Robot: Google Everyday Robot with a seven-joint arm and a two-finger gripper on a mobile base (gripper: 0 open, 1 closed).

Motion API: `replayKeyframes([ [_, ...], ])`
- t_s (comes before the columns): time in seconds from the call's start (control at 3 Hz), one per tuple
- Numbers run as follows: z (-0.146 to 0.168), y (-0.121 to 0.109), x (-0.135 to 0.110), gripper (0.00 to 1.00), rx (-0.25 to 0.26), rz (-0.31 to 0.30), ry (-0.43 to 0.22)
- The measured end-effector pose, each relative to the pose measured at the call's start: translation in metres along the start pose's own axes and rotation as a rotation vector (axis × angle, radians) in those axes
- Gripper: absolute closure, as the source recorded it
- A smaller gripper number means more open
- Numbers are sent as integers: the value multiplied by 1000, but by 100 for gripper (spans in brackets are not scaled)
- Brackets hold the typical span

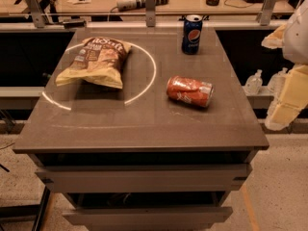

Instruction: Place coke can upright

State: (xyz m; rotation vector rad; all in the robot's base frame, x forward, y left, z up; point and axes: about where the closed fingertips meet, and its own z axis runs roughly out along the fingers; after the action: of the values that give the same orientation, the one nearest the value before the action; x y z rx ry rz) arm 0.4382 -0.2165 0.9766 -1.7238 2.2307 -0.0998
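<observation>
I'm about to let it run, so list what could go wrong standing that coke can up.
1. The coke can lies on its side, so a nudge may roll it toward the table's front edge.
2. Its body looks dented, so it could slip or stand crooked.
3. The gripper, off the table's right side, may clip the upright Pepsi can behind.

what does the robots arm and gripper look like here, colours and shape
Only part of it shows, at the right edge of the camera view, past the right side of the table. The gripper is made of pale cream-yellow, blocky, flat-faced pieces with angled edges. Above it the arm has a smooth, rounded white shell. No cables, labels or markings show on either.
</observation>
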Motion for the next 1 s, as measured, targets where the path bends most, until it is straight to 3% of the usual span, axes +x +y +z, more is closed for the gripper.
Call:
replayKeyframes([
  [0.67, 2, -1, -3, 0, -9, -2, 13],
  [1.0, 17, -4, -20, 0, -57, -11, 77],
])
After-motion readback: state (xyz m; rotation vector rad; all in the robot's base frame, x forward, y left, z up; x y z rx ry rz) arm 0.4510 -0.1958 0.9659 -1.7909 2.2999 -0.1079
